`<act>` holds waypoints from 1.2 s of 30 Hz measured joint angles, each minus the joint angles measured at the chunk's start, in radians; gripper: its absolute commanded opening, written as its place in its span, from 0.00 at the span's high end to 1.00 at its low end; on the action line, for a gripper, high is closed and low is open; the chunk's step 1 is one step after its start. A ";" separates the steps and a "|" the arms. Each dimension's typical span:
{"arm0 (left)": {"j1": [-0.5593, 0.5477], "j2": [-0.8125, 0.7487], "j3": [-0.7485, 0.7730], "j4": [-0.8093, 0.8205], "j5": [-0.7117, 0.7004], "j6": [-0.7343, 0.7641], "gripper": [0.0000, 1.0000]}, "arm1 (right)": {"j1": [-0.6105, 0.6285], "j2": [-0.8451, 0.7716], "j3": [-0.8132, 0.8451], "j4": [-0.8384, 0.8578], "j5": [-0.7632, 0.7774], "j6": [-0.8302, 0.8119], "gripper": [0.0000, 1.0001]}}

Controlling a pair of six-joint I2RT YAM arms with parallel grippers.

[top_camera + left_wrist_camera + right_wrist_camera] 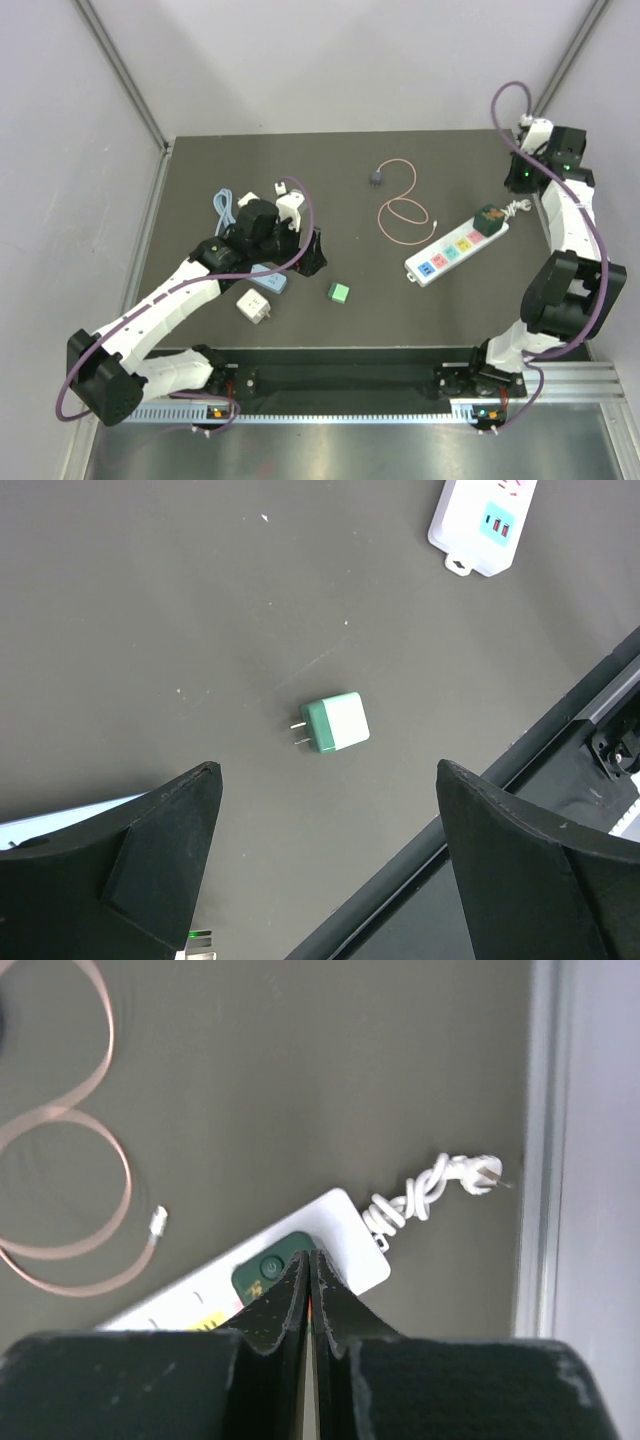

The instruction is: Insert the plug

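Grip probably suits the light, rigid dark grey plug head [376, 178], not its limp pink cable [402, 212]; left tool [328, 772] gapes empty, right tool [310, 1272] shut, empty.

no words, brands or numbers can be read anywhere. the one clear sign is a round mark on the dark green cube [262, 1268], at the cord end of the white power strip [342, 1222]. the coloured panels [451, 253] along the strip's top bear marks too small to make out.
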State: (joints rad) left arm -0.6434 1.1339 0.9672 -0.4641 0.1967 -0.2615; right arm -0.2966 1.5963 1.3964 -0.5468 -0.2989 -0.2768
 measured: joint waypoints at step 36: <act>0.000 -0.032 0.000 0.001 -0.011 -0.001 0.08 | 0.027 0.046 -0.060 -0.158 0.270 0.466 1.00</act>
State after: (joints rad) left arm -0.6437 1.1023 0.9672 -0.4633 0.1856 -0.2623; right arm -0.2691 1.6424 1.3365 -0.7044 -0.0284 0.1894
